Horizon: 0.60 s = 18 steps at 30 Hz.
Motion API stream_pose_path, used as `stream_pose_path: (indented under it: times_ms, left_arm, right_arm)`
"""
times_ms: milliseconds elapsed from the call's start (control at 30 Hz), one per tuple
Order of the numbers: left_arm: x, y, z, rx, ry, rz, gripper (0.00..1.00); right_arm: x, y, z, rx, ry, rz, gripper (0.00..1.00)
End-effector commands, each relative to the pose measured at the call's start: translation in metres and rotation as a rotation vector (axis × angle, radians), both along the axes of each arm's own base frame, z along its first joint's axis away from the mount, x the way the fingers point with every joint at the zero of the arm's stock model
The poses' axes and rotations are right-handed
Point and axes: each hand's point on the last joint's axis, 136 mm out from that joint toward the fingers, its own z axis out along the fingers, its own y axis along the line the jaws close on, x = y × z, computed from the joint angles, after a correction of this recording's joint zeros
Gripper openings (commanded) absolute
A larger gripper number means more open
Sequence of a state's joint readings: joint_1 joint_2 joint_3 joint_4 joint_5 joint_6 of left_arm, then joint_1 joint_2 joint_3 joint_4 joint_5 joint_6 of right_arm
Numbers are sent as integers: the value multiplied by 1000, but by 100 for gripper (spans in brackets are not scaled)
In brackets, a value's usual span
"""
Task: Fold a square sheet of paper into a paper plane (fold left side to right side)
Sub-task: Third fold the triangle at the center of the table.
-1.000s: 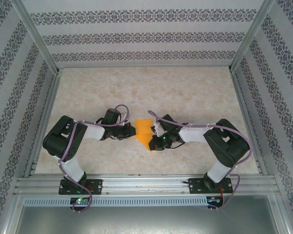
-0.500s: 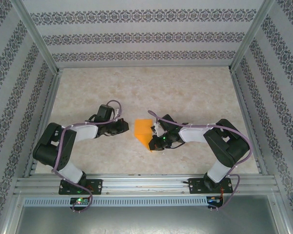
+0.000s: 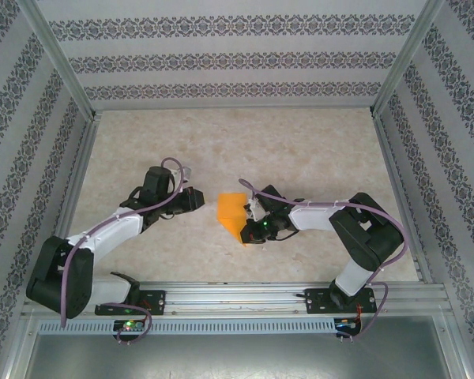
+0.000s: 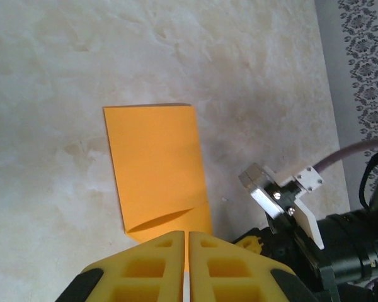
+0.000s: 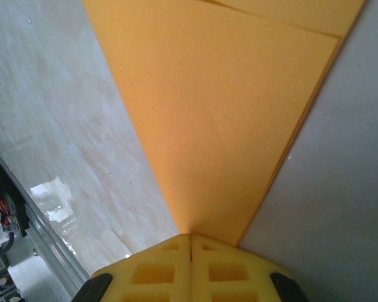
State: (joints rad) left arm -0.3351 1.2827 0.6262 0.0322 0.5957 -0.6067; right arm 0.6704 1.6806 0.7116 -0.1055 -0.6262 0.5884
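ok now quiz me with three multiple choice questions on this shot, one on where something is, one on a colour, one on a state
1. Where does the folded paper lie on the table?
A. against the far wall
B. between the left end effector and the right end effector
C. on the near rail

2. What colour is the paper?
A. orange
B. blue
C. white

3. How is the left end effector?
A. open around the paper
B. shut on the paper
C. slightly open, clear of the paper

Answers:
1 B, the top view has it mid-table with an arm reaching in from each side.
2 A, it is bright orange in every view.
3 C, its fingers nearly meet, and the top view shows a gap between them and the paper.
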Motion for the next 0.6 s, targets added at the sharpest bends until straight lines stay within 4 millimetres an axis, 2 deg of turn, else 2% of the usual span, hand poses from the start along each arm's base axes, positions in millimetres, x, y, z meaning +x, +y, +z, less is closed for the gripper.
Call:
stream_pose_path:
  times_ms: [0, 267, 567]
  left_arm:
    - [-24, -8, -12, -13, 64, -46, 10]
    - [-46, -20, -15, -46, 79, -71, 7]
    - [-61, -36, -21, -87, 91, -94, 7]
  right_arm:
    - [-25, -36, -41, -215, 93, -11, 0]
    - [-26, -36, -42, -218, 92, -9, 0]
    - [-27, -36, -42, -225, 93, -6, 0]
